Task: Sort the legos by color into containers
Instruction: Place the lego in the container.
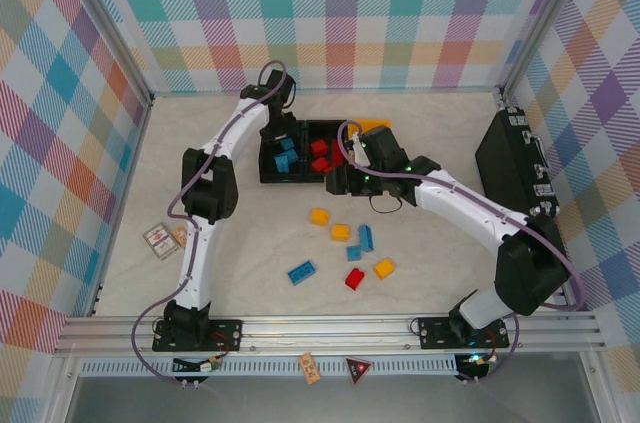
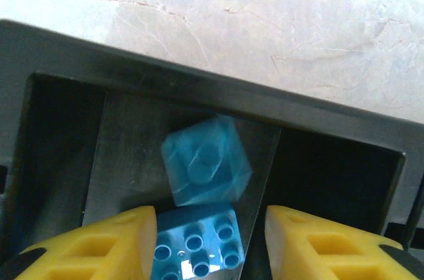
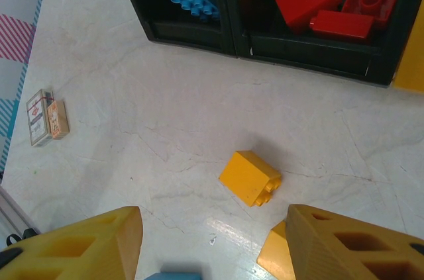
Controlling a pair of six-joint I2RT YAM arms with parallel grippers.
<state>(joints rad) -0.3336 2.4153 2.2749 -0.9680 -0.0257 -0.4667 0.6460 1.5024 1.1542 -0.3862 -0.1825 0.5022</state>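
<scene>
Your left fingers point(image 2: 119, 243) are standing spread above the black plastic bin point(image 2: 199, 88), where a blurred blue studded brick point(image 2: 207, 159) seems to be dropping; it risks bouncing out off the blue brick point(image 2: 195, 247) beneath. Your right fingers point(image 3: 93, 243) are hanging spread over the yellow plastic brick point(image 3: 250, 177) on the tabletop point(image 3: 165, 128). The small printed packets point(image 3: 41, 118) are showing nothing readable.

Upper blue brick point(image 2: 205, 161): blurring, its studs smearing over the black bin point(image 2: 199, 88).
Lower blue brick point(image 2: 195, 248): running off the bottom edge.
Yellow bin point(image 3: 412, 61): peeking in as a sliver at the right edge.
Cards point(image 3: 46, 118): print coming through too small to read.
</scene>
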